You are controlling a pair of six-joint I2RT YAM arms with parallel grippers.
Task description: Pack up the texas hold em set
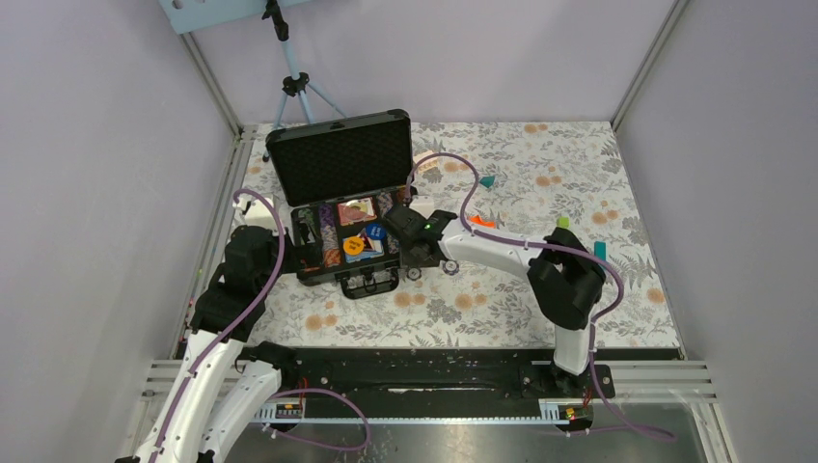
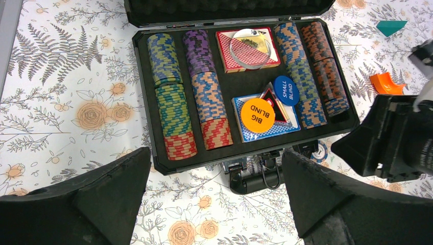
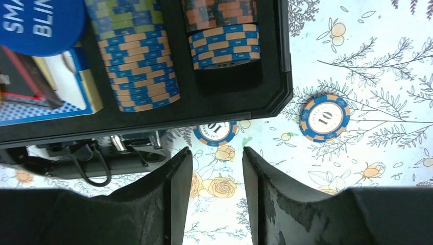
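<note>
Currently noting briefcase (image 1: pixel 340 159) open near far-left corner of bench (image 1: pixel 540 289), chip rows (image 2: pixel 173 102) inside; left gripper (image 2: pixel 215 155) above, jaws spread wide; right gripper (image 3: pixel 217 153) by loose chips (image 3: pixel 325 118), jaws narrowly parted, pinching nothing.

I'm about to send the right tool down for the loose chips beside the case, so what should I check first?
1. Right tool open and empty: ok.
2. Far chip lies flat in the open on the table: ok.
3. Near chip fully exposed: not ok, the front edge of the case hides part of it.
4. Foam gap free at the end of the outer row: ok.
5. Lid open: ok.
6. Left tool open and empty: ok.
</note>
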